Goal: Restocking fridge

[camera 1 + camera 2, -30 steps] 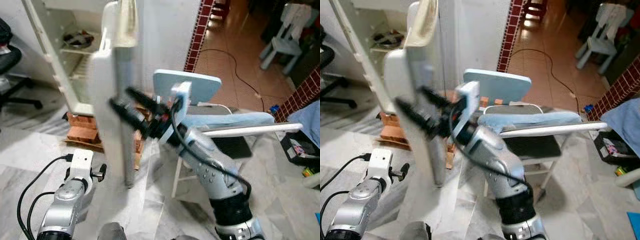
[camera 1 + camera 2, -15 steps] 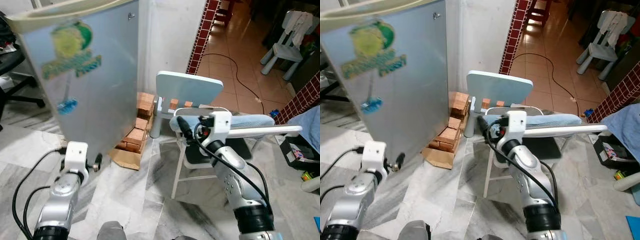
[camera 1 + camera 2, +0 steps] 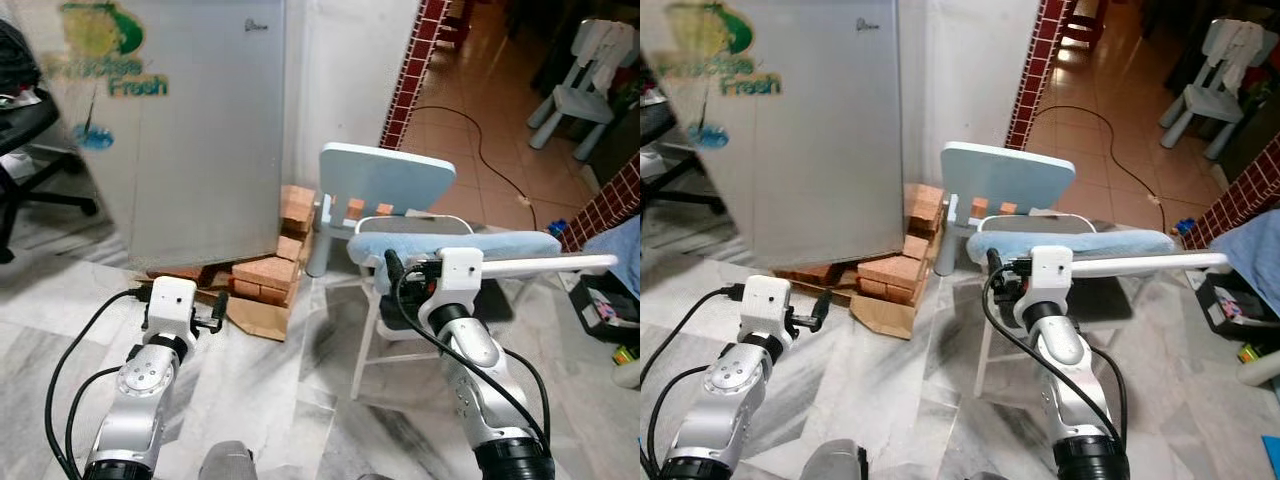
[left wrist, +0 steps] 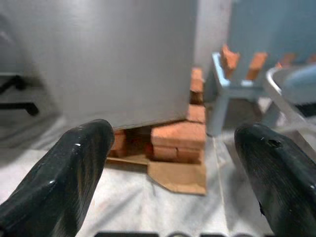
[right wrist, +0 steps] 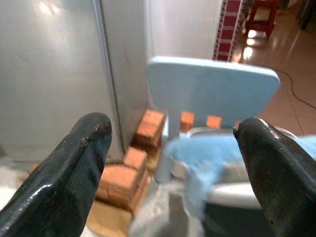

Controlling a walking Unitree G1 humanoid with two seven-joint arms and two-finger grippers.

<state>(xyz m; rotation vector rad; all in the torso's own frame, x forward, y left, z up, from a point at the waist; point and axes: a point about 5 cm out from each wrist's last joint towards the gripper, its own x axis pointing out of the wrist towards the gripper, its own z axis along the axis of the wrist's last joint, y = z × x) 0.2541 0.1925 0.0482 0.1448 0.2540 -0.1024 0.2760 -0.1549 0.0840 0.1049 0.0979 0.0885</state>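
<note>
Both silver arms are reaching forward from the robot toward the fridge (image 3: 185,120), bent at the elbow, with the wrists roughly level. The left claw (image 4: 168,168) is hanging low, just short of the fridge's bottom edge, with its two black fingers (image 4: 64,177) spread wide apart and nothing between them. The right claw (image 5: 175,168) is sitting further to the right of the fridge, in front of the light blue chair (image 3: 385,180), and its fingers (image 5: 74,168) are likewise standing wide apart and holding nothing.

The fridge is standing upright, its long axis vertical, with its grey door closed and facing the robot; a green and blue sticker (image 3: 105,50) is showing near the top of that door. It is resting on a stack of red bricks (image 3: 265,270), which is poking out beside its lower right corner, with a piece of cardboard (image 3: 255,315) lying on the marble floor (image 3: 270,400) just in front of them.
</note>
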